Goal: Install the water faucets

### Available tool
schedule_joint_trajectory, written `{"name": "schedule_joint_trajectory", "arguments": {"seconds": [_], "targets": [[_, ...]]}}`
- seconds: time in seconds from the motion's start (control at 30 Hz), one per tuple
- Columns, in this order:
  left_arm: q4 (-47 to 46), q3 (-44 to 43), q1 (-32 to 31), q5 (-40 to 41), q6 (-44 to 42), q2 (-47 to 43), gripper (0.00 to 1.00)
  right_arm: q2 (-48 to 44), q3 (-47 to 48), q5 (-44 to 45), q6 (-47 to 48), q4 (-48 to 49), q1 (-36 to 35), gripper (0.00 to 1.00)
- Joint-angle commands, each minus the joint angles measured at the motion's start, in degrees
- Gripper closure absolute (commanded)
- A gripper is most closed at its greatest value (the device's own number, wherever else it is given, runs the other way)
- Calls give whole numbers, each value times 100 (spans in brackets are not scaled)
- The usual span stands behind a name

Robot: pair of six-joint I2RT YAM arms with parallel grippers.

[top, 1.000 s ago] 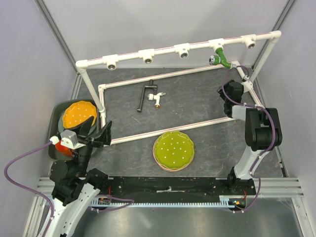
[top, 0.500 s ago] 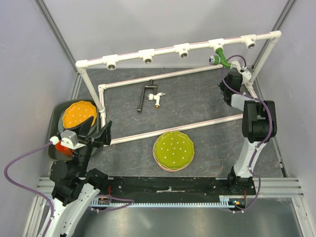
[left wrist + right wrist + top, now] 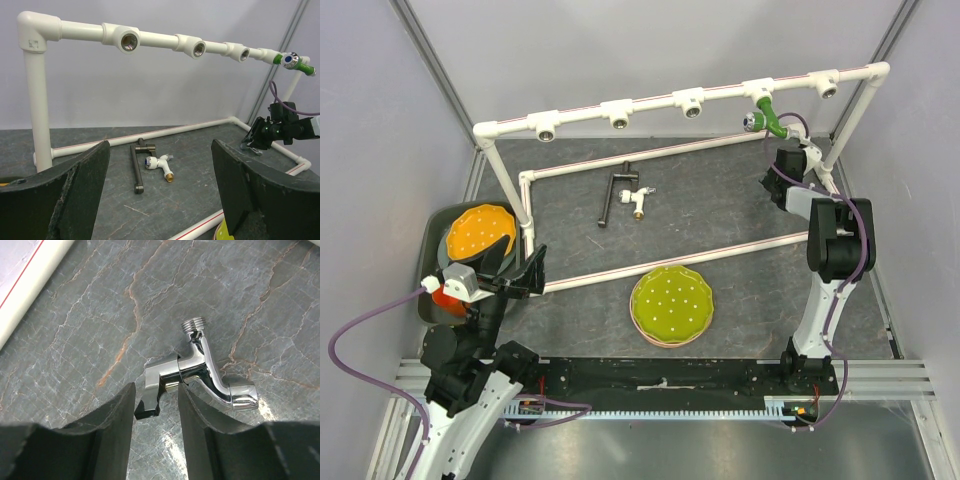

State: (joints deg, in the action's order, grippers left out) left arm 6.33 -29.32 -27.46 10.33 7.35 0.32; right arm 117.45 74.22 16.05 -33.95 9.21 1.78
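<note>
The silver faucet (image 3: 200, 371) lies on the dark mat at the far right, threaded end pointing away. My right gripper (image 3: 156, 391) is low over it, jaws narrowly open on either side of its lever handle (image 3: 156, 385), with a gap showing on the right side. From above, that gripper (image 3: 790, 160) hides the faucet. The white faucet with a brass end (image 3: 640, 199) lies mid-mat beside a black L-shaped bar (image 3: 610, 195); it also shows in the left wrist view (image 3: 159, 163). My left gripper (image 3: 510, 270) is open and empty at the near left, jaws wide (image 3: 160, 145).
A white pipe frame (image 3: 650, 105) spans the back with several tee sockets; a green faucet (image 3: 767, 120) hangs from one near the right. A green plate (image 3: 672, 305) sits front centre. An orange plate (image 3: 480, 230) rests on a dark tray at left.
The right arm has reached farther back and slightly left, bringing its gripper down over the silver faucet. The left arm and the white faucet have not moved.
</note>
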Motion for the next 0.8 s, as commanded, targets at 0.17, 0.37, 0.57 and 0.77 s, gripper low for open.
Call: {"name": "schedule_joint_trajectory", "arguments": {"seconds": [0.17, 0.37, 0.57, 0.77], "targets": [[-149, -65, -13, -4, -199, -498, 12, 112, 269, -94, 196, 19, 6, 57], [-149, -56, -13, -13, -199, -498, 12, 94, 322, -41, 293, 2, 15, 58], [-149, -65, -13, -13, -208, -498, 12, 68, 339, -50, 372, -77, 15, 72], [-167, -56, -13, -39, -208, -498, 12, -309, 7, -155, 416, -95, 15, 100]]}}
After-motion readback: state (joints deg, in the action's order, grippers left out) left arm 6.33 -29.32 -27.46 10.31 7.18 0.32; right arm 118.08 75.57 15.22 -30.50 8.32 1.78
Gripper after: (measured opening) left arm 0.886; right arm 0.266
